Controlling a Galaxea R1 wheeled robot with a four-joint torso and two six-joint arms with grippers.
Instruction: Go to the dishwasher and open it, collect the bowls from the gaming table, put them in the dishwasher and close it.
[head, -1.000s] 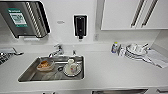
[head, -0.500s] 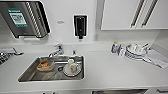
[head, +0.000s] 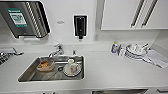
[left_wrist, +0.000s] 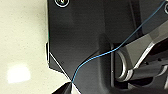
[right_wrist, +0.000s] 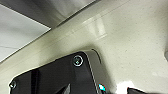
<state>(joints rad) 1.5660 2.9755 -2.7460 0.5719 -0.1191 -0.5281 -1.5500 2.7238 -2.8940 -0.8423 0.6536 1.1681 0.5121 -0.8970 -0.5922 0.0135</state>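
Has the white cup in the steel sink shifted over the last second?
No. The white cup sits on its plate beside the chrome faucet, same spot in the steel sink as before.

- The dishwasher (head: 120, 92) shows as a narrow dark grey strip at the very near edge of the head view.
- It sits below the front lip of the white counter (head: 112, 72), to the right of the steel sink (head: 28, 75).
- Whether its door is open or closed cannot be told.
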